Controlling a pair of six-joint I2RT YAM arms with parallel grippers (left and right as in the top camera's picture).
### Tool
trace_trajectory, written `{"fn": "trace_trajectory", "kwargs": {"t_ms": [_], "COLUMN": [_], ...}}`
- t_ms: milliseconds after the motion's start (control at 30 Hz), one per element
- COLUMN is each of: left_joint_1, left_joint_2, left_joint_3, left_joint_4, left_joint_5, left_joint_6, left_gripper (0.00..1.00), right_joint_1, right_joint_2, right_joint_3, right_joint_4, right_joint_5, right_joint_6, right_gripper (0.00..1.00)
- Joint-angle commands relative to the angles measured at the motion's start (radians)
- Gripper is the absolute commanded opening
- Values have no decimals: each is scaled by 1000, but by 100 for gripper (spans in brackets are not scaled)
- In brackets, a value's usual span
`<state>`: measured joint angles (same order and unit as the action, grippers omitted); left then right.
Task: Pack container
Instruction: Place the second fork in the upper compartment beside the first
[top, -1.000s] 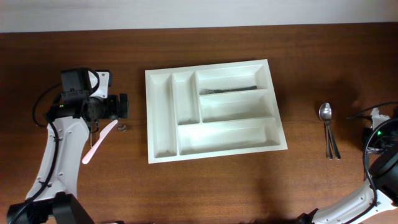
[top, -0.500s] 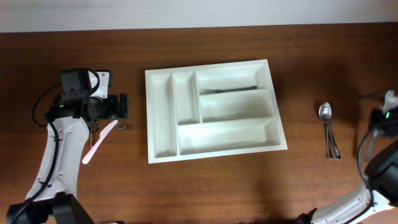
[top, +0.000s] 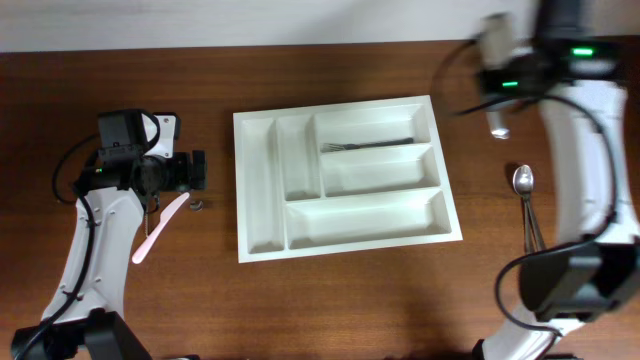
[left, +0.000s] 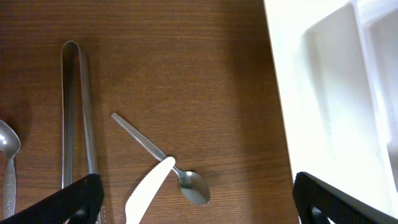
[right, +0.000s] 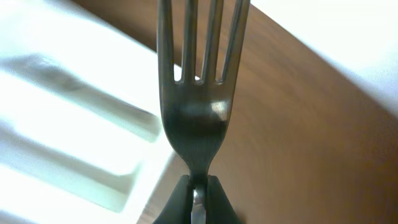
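Right arm has swung up from the table's right edge and now hangs just off the far right corner of the tray (top: 263, 190), motion-blurred in the overhead view. Left arm hasn't shifted, and neither has anything on the table (top: 400, 310) apart from the fork now lifted in the right gripper.

Right gripper (right: 194, 198) is pinched tight on the handle of a fork (right: 194, 118), tines pointing away from the wrist camera, with the tray's white edge blurred behind it. Left gripper (left: 199, 208) is spread wide and empty, parked left of the tray above loose cutlery: a small spoon (left: 163, 160), a pale plastic knife (left: 149, 186) whose tip lies across that spoon, tongs (left: 78, 118), and another spoon (left: 7, 155) at the frame edge.

Step, as I judge it: carrying the fork to the tray, not yet over a compartment. The next move probably calls for bringing it over the far wide compartment, turning it lengthwise to fit the slot, lowering it, then letting go.

Tray sits mid-table, flat, with five compartments. One fork in the tray (top: 366, 146) lies in the far wide compartment, tines pointing left. The other two wide compartments and both long narrow ones look empty. Two spoons (top: 523, 182) wait on the table right of the tray, well apart from it, so packing looks barely started.
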<state>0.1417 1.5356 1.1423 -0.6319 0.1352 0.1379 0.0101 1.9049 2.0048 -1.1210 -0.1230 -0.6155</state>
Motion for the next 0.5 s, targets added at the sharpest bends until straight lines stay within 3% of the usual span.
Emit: {"fn": "trace_trajectory", "kwargs": {"t_ms": [0, 167, 467], "left_joint_1": [3, 3, 3], "left_joint_2": [6, 6, 6], "left_joint_3": [18, 18, 18], "left_joint_4": [2, 2, 2], "left_joint_5": [15, 15, 15], "left_joint_6": [17, 17, 17], "left_gripper": [99, 99, 99], "right_joint_1": [111, 210, 220], "right_joint_2": [50, 137, 311], "right_joint_3": [-2, -2, -2], "right_joint_4": [15, 72, 264], "right_joint_5": [-14, -14, -155], "right_joint_6": [-354, -622, -710], "right_gripper": [4, 4, 4]}}
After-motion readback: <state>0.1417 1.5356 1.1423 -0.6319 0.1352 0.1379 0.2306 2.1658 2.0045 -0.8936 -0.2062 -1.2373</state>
